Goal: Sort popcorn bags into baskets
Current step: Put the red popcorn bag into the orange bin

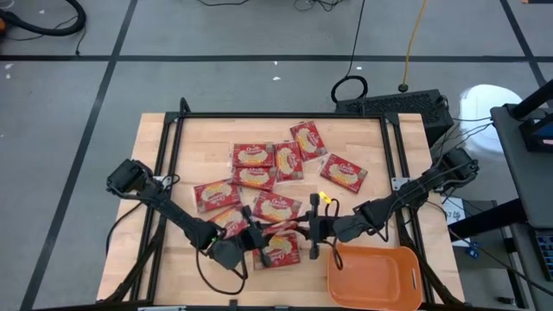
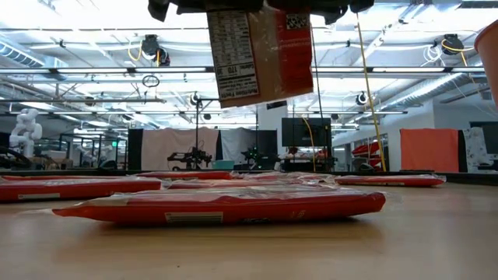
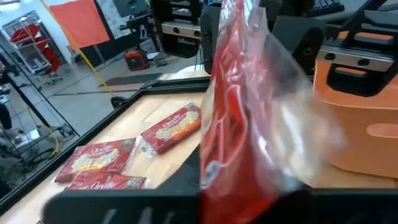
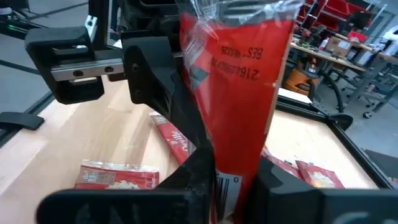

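Note:
One red popcorn bag (image 1: 282, 226) hangs in the air between my two grippers, above the table's near middle. My left gripper (image 1: 257, 235) is shut on it from the left and my right gripper (image 1: 309, 228) from the right. In the low view this bag (image 2: 261, 54) hangs from the top of the picture, its printed back showing. Another bag (image 1: 278, 251) lies flat on the table right under it. Several more bags (image 1: 253, 156) lie flat across the middle of the table. The orange basket (image 1: 377, 276) stands at the near right corner. My left gripper pinches the bag's left end (image 3: 225, 177) between its two fingers, coming about level from the table's left. The bag stands on edge and runs away from the fingers toward the other gripper, clear of the table. My right gripper pinches the opposite end (image 4: 239, 177), by the barcode, between its two fingers, coming about level from the table's right. The bag's clear crimped strip (image 4: 249, 12) lies at the far end from it; the bag hangs clear above the table.
A black frame (image 1: 285, 115) borders the wooden table (image 1: 164, 164). Loose bags spread over the far and middle parts, one (image 1: 344, 173) at the far right. The basket (image 3: 360, 124) is close beside the held bag, toward the right.

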You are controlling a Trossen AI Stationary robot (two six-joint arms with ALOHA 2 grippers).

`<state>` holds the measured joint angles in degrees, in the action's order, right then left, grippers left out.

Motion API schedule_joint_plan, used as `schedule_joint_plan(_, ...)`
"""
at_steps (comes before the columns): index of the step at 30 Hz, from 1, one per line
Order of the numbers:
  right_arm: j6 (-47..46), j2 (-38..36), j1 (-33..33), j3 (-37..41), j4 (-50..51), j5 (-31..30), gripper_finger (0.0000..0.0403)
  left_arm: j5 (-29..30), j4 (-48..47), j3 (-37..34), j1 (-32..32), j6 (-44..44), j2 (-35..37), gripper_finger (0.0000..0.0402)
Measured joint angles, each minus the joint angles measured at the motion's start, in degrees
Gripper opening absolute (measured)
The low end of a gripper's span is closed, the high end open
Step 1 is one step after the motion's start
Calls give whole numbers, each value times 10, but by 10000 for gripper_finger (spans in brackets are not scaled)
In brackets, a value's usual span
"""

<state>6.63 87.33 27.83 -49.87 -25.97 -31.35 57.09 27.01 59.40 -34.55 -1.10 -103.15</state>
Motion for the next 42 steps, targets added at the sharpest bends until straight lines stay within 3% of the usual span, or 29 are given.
schedule_joint_plan(9, -59, -70, 4, 0, 127, 72, 160, -9, 58, 0, -11, 21, 0, 45)
schedule_joint_plan(15, -69, -69, 3, 0, 111, 104, 181, -46, 99, 0, -9, 62, 0, 32)
schedule_joint_plan(19, -65, -68, 0, 0, 78, 106, 159, -55, 96, 0, -4, 55, 0, 34)
schedule_joint_plan(30, -59, -68, 0, 0, 87, 106, 36, -58, 102, 0, -5, 60, 0, 40)
schedule_joint_plan(34, -56, -68, 0, 0, 92, 108, 8, -71, 107, 0, -4, -12, 0, 49)
schedule_joint_plan(38, -58, -71, 1, 0, 112, 108, 12, -89, 108, 0, -6, -24, 0, 110)
schedule_joint_plan(42, -65, -82, 3, 1, 141, 105, 15, -47, 111, 0, -15, -9, 0, 204)
